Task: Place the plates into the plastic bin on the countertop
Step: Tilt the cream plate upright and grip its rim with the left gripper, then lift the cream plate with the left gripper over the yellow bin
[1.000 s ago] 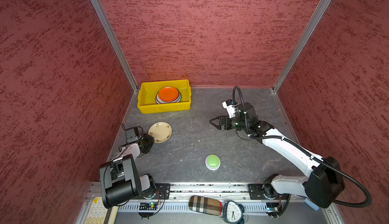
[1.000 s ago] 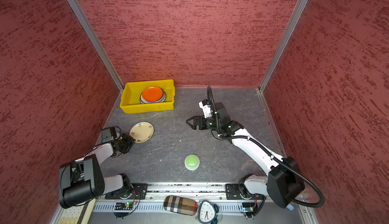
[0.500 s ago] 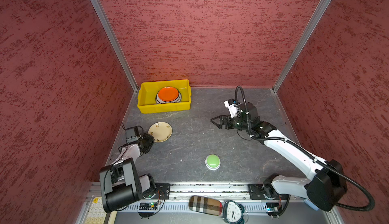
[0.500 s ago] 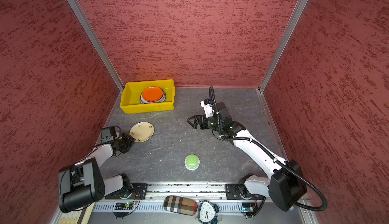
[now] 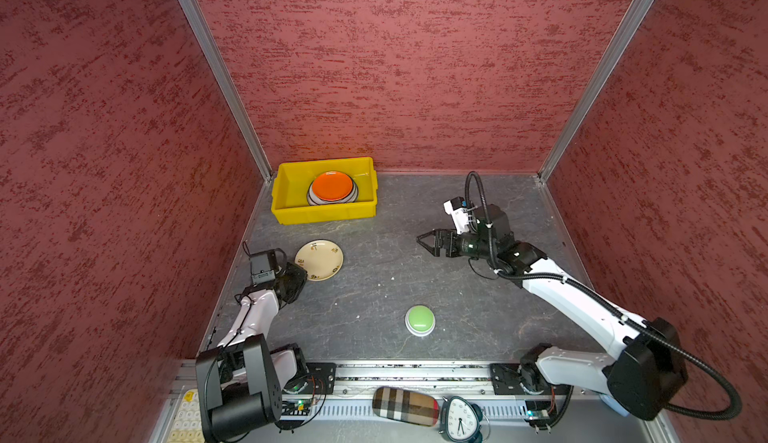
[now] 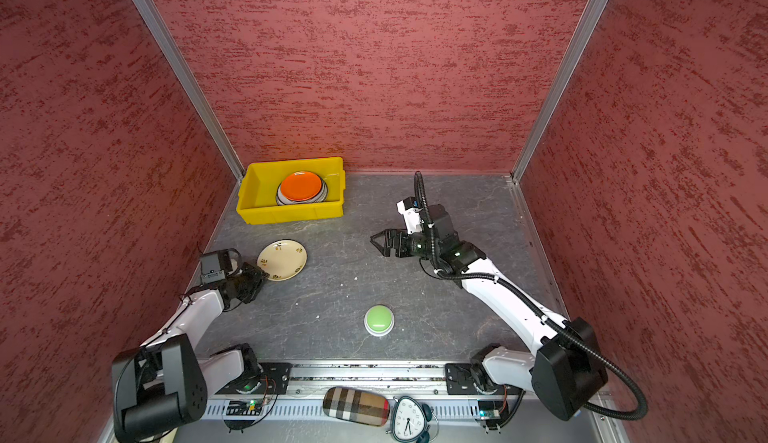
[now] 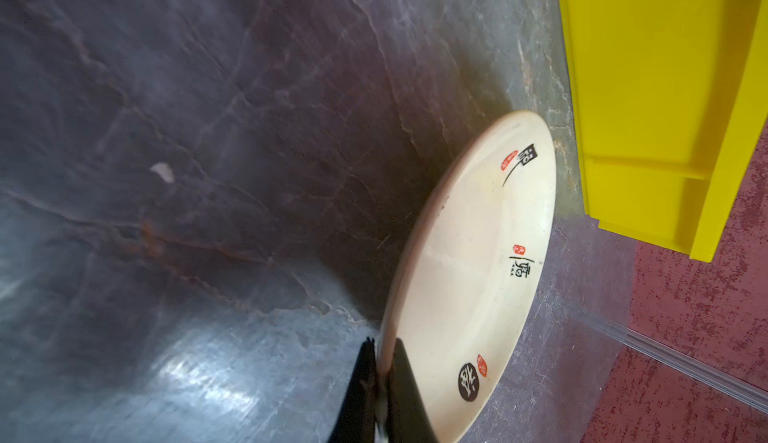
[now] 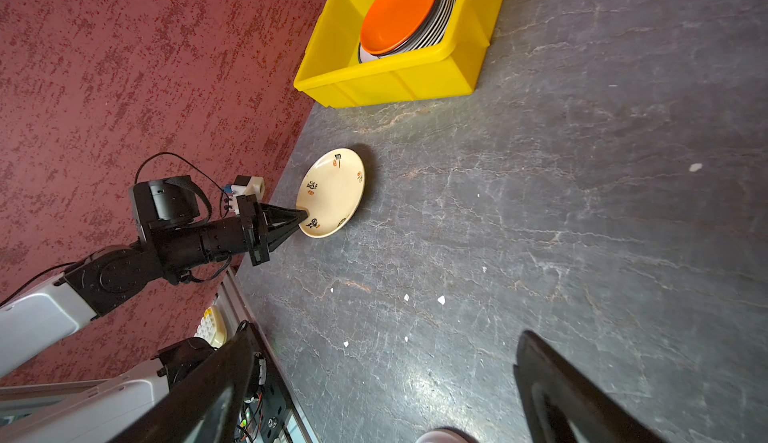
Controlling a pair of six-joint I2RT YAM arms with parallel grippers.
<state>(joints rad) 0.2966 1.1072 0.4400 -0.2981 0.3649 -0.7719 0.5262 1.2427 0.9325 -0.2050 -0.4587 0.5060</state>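
1. Dark grey veined stone countertop lay mostly bare between rough red walls, with open room at frame center.
2. Glossy yellow plastic bin sat upper left against the back wall, holding a plate stack topped by 1 round orange plate.
3. Left gripper pinched the rim of a smooth cream plate below the bin, near the left wall.
4. Right gripper hung center right, fingers spread wide, holding nothing.

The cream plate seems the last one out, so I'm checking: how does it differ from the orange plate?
The cream printed round plate is held just above the grey stone countertop, its rim gripped by the left pincer; the plain orange round plate tops the stack in the yellow plastic bin, untouched. Both are shallow, face up.
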